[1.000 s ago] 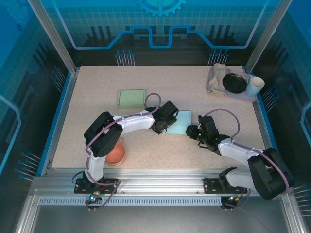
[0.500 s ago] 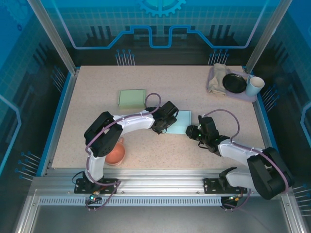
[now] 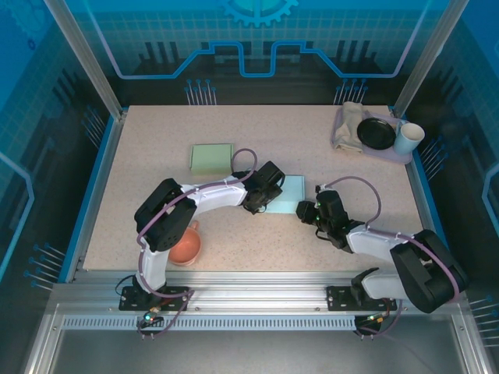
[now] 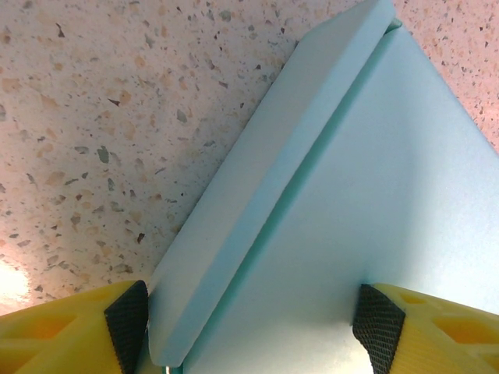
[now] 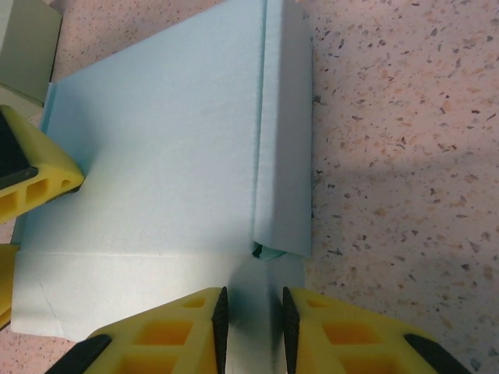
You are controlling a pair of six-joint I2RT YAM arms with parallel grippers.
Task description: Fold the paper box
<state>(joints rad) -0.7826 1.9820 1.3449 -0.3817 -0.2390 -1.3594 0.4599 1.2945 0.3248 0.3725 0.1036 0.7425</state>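
On the speckled table (image 3: 156, 156), the pale blue paper box (image 3: 292, 191) is lying part-folded at the middle. I am bracing its left side with the left gripper (image 4: 251, 331), fingers spread wide to pin the sheet. The right gripper (image 5: 251, 319), at the near right, is pinching the near flap, fingers almost together, probably to raise it.

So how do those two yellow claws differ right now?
The left gripper stands wide open, straddling a folded flap of the blue paper; the right gripper is nearly closed at that paper's edge. The left gripper reaches in from the left, the right gripper from the right. Both are yellow with black pads.
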